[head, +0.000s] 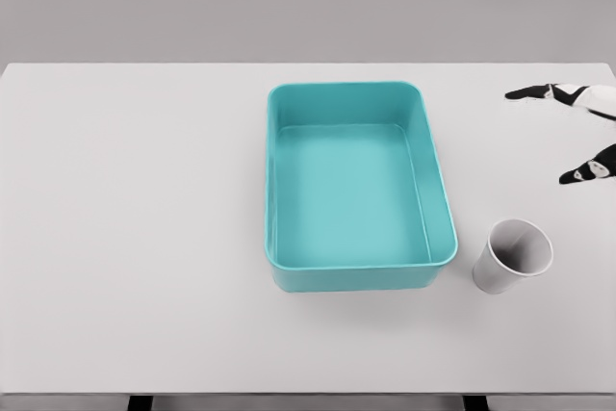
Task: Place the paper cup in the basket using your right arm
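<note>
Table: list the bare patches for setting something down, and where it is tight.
Free: the table left of the basket, and the strip in front of it. Tight: the right side, where the cup stands close beside the basket and the right hand reaches in.

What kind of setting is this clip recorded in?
Most likely a simulated tabletop test scene, not a real room. A plain white table stands against a bare grey backdrop, holding only a teal basket and a paper cup. Fingers of the right hand enter at the right edge.
</note>
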